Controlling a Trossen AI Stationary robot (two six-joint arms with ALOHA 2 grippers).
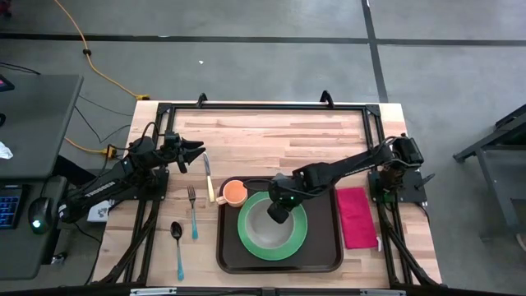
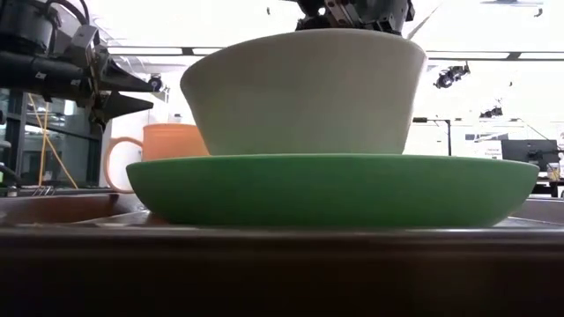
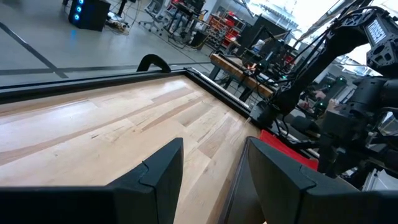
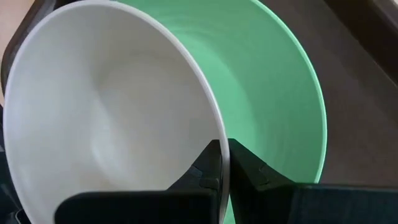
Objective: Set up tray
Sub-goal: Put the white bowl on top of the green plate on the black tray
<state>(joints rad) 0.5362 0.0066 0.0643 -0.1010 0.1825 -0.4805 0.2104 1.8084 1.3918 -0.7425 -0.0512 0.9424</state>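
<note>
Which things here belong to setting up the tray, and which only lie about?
Belong to the job:
tray
green plate on it
white bowl, rim pinched by the right gripper
orange mug
fork, spoon, knife
magenta napkin

Lying about:
yellow cable
keyboard

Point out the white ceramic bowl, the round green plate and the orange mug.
white ceramic bowl [image 2: 304, 92]: low view, on its outer side wall.
round green plate [image 1: 297, 240]: high view, on its bare rim right of the bowl.
orange mug [image 1: 234, 192]: high view, on its open top.
</note>
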